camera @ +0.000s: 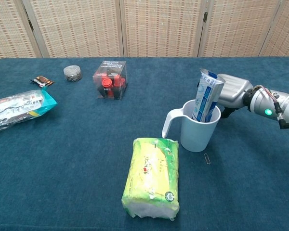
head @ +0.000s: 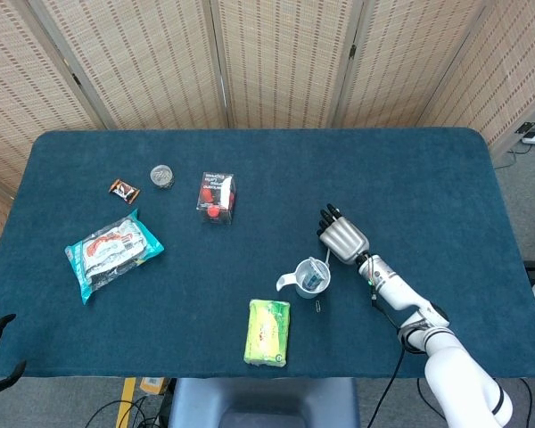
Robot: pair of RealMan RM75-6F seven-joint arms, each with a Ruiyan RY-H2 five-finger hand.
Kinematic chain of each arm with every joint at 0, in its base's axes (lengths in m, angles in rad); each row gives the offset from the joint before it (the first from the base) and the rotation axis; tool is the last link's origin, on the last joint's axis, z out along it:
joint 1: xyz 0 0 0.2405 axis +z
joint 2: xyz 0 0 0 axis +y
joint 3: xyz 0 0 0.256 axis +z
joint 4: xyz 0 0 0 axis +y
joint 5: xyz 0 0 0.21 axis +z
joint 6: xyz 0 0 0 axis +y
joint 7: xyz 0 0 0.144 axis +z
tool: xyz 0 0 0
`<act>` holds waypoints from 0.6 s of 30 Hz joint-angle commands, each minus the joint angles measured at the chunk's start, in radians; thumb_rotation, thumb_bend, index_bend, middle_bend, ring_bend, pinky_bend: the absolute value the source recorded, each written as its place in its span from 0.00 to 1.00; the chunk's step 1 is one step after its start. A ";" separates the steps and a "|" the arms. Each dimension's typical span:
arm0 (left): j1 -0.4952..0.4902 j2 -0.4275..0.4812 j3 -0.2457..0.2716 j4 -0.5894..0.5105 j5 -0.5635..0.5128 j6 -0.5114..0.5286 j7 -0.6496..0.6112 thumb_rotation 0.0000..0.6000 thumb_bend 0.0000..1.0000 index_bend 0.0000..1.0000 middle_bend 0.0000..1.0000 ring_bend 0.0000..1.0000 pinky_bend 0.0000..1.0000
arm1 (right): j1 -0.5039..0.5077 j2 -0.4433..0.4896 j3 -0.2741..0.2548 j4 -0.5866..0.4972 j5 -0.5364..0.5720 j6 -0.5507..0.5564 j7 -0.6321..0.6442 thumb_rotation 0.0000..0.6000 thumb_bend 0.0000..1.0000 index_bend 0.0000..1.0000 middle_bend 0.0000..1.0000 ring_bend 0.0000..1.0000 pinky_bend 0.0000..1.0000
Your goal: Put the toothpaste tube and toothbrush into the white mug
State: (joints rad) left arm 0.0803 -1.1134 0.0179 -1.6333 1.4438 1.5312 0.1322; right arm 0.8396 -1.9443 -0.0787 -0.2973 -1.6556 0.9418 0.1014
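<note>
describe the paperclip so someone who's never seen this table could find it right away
On the blue table, find the white mug holding the toothpaste tube, near the right hand. The paperclip lies flat on the cloth just off the mug's base, on the side away from the handle. It is thin bare wire, far smaller than the green pack nearby.
</note>
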 commanded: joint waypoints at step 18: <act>-0.003 0.004 0.001 -0.008 -0.003 -0.007 0.006 1.00 0.31 0.19 0.04 0.04 0.13 | -0.018 -0.026 0.004 0.043 0.005 0.027 0.007 1.00 0.32 0.55 0.37 0.16 0.11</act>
State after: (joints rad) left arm 0.0775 -1.1096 0.0184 -1.6408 1.4409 1.5238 0.1381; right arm 0.8222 -1.9702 -0.0747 -0.2548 -1.6509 0.9692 0.1089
